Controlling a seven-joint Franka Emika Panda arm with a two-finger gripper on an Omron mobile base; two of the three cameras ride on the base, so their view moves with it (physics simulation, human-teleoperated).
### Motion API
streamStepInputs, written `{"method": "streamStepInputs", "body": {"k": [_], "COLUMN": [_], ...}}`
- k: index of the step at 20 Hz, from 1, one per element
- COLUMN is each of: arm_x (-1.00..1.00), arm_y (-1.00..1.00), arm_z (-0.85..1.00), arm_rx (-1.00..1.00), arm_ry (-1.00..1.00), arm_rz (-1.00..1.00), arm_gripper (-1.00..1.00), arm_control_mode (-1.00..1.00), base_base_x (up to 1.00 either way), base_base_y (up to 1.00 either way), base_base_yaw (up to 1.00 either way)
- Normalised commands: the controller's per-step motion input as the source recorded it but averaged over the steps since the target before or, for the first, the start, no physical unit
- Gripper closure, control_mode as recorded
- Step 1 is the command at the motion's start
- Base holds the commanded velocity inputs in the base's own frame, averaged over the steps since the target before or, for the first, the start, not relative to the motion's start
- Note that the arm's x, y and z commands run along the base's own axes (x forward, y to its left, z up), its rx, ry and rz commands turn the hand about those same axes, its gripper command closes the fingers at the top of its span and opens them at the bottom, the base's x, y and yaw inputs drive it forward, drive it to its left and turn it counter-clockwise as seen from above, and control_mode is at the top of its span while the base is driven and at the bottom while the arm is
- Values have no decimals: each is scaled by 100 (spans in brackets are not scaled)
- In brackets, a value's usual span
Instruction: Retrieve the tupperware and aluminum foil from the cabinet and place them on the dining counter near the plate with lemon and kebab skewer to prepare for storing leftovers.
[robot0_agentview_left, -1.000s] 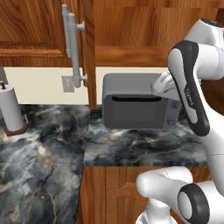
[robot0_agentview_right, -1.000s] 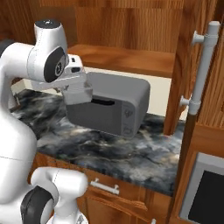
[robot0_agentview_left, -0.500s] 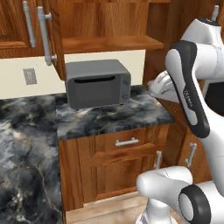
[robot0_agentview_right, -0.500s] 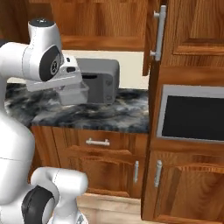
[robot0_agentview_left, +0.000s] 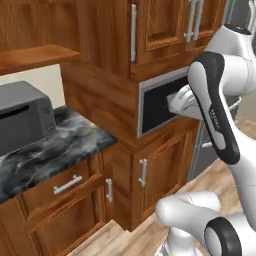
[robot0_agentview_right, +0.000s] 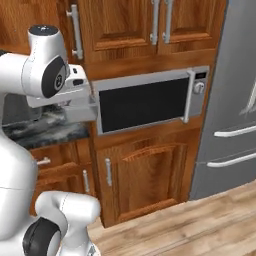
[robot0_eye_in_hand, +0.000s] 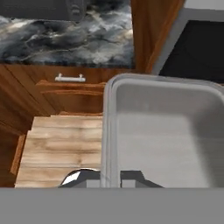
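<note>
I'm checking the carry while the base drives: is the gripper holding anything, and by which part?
Yes: the gripper is shut on the tupperware, pinching one side wall at its rim, one finger inside the tub, one outside.

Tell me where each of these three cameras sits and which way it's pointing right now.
Left base view: behind the arm on its left, facing the wood cabinets, the built-in microwave and the marble counter; the white arm rises at right, carrying the tupperware.
Right base view: behind the arm on its right, facing the microwave and steel fridge; the arm rises at left with the tub.
Hand view: on the hand, looking along the tool, shut on the tub's rim.
Shared: microwave, tub, cabinets.
</note>
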Motion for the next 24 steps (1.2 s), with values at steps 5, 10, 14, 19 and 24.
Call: {"method": "streamStepInputs", "body": {"k": [5,10,14,19,24], "arm_x": [0,0,0,0,0], "arm_y": [0,0,0,0,0], "arm_z": [0,0,0,0,0], "arm_rx": [0,0,0,0,0], "arm_ry": [0,0,0,0,0], "arm_rz": [0,0,0,0,0], "arm_gripper": [100,100,100,100,100], "arm_control_mode": [100,100,100,100,100], "base_base_x": [1,34,65,84,92], "base_base_y": [-54,-44,-33,-29,-10], "base_base_yaw": [-80,-69,-61,-54,-52]}}
